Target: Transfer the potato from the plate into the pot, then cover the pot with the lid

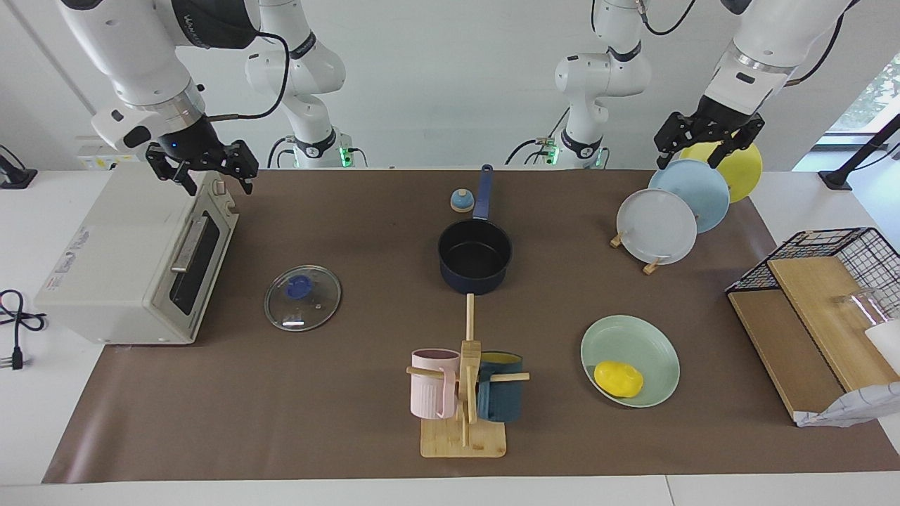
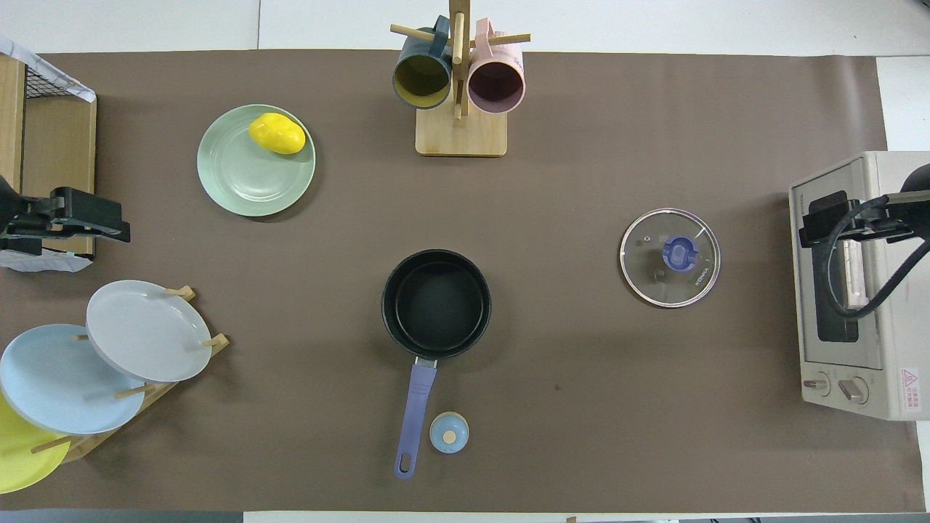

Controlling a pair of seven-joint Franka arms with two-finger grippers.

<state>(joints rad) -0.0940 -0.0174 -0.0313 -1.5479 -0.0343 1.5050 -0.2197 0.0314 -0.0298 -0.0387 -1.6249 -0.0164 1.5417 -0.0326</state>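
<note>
The yellow potato [image 1: 619, 378] [image 2: 277, 134] lies on the mint-green plate [image 1: 633, 341] [image 2: 247, 178] toward the left arm's end of the table. The navy pot [image 1: 475, 254] [image 2: 436, 303] stands mid-table, nothing inside, its handle pointing toward the robots. The glass lid [image 1: 302, 298] [image 2: 669, 257] lies flat toward the right arm's end. My left gripper [image 1: 692, 154] [image 2: 80, 218] is open and empty, raised near the upright plates. My right gripper [image 1: 218, 179] [image 2: 821, 218] is open and empty, raised over the toaster oven.
A toaster oven [image 1: 133, 260] stands at the right arm's end. A mug rack [image 1: 464, 393] with pink and dark blue mugs stands farther from the robots than the pot. A rack of upright plates [image 1: 657, 225], a small bell [image 1: 461, 201] and a wire basket [image 1: 815, 242] also stand here.
</note>
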